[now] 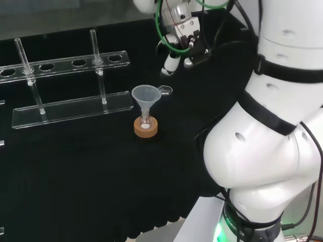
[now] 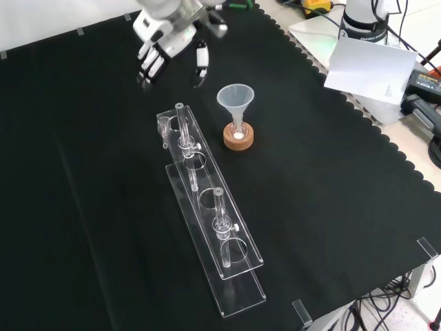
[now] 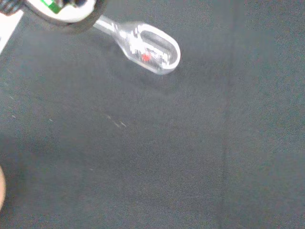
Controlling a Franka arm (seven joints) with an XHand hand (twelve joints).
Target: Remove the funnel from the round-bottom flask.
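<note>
In the head view, one clear plastic cone-shaped funnel (image 1: 146, 95) is standing near the middle of the frame, its stem going down into a round-bottom flask whose clear glass is hard to make out against the one round cork ring stand (image 1: 145, 126) under it. One clear acrylic test-tube rack (image 1: 70, 108) is lying across the upper left on the black cloth surface (image 1: 101, 181), with two thin clear glass tubes (image 1: 96, 48) standing in it. The black and white robot hand (image 1: 179, 48) is hanging at the upper middle, released, its fingers relaxed and grasping nothing.

In the front view, the robot hand is hovering at the upper left, apart from the funnel just right of centre.

In the wrist view, one small clear oval-ended object (image 3: 152, 46) is lying on the cloth, partly cut off by a blurred part of the hand.
</note>
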